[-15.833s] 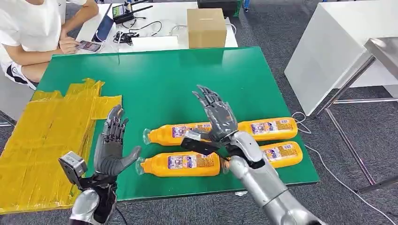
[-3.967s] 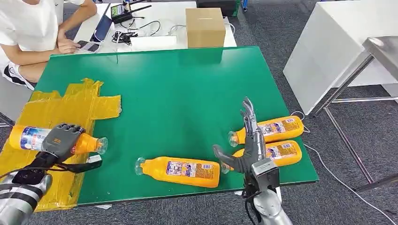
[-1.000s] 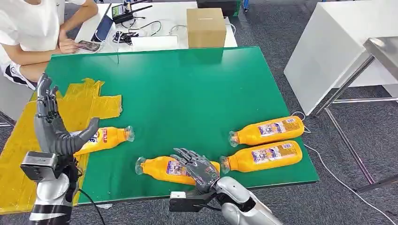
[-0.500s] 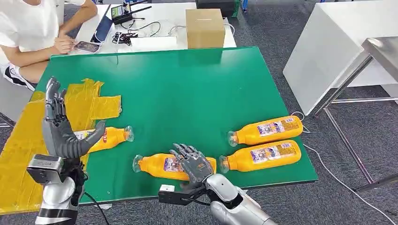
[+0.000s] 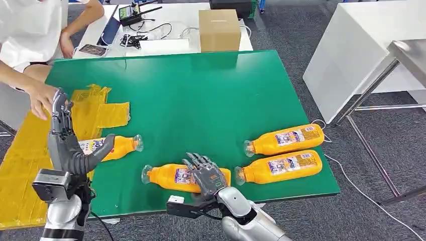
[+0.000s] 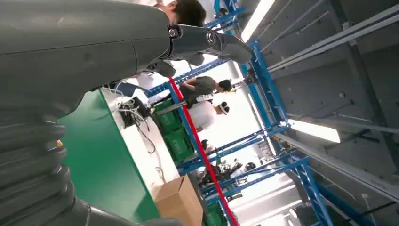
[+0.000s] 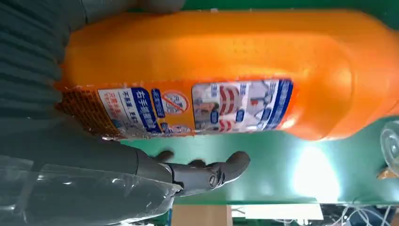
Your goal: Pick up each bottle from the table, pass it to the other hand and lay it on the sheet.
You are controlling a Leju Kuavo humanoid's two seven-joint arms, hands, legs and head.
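Lying about: four bottles (image 5: 284, 139) — right hand (image 5: 207, 176) cupping one, left hand (image 5: 68, 145) spread, empty.

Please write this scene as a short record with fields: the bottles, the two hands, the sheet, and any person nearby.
bottles: four orange bottles lying down
bottle on sheet: at the yellow sheet edge, cap over the green table
nearest bottle: under the right robot hand, not lifted
other two bottles: right side, untouched
left robot hand: raised, open, empty
person's hand: over the sheet
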